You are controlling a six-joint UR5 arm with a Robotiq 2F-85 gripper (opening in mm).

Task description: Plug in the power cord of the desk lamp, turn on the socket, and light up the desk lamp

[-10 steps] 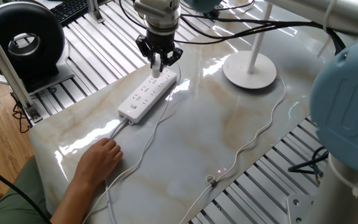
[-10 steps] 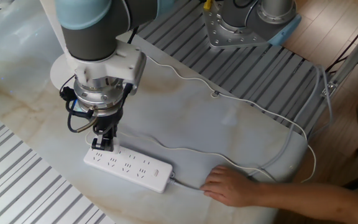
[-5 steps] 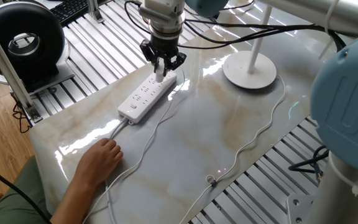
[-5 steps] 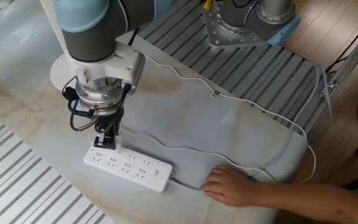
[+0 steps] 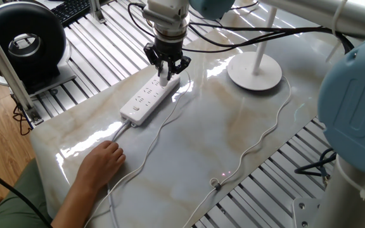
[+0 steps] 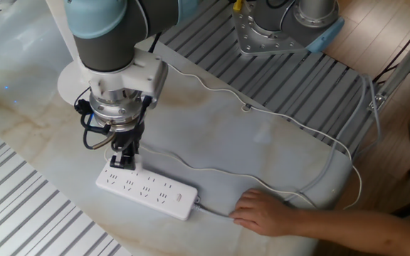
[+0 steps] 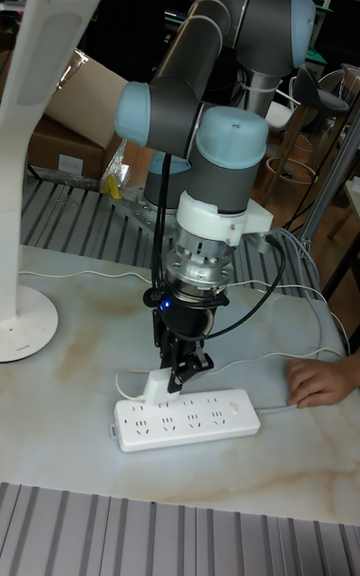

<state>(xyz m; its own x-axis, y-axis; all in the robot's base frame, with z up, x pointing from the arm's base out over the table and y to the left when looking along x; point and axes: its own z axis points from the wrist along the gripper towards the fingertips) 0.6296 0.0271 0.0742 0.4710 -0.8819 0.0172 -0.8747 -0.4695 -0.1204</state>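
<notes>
The claw (image 7: 178,368) hides the plug; seating in the socket (image 7: 187,419) perhaps incomplete.

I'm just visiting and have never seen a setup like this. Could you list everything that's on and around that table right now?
Power strip: one, white, on the marble table, under the gripper.
Plug: one, white, held at the strip's second outlet from the end.
Power cord: one, thin white, snaking across the table from the lamp.
Desk lamp: one, white, round base at the table's far side.
Ring-shaped device: one, black, beside the table.
Keyboard: one, black, behind it.
Person's hand: one, resting on the table near the strip's cable.
Gripper: one, black, closed on the plug.
</notes>
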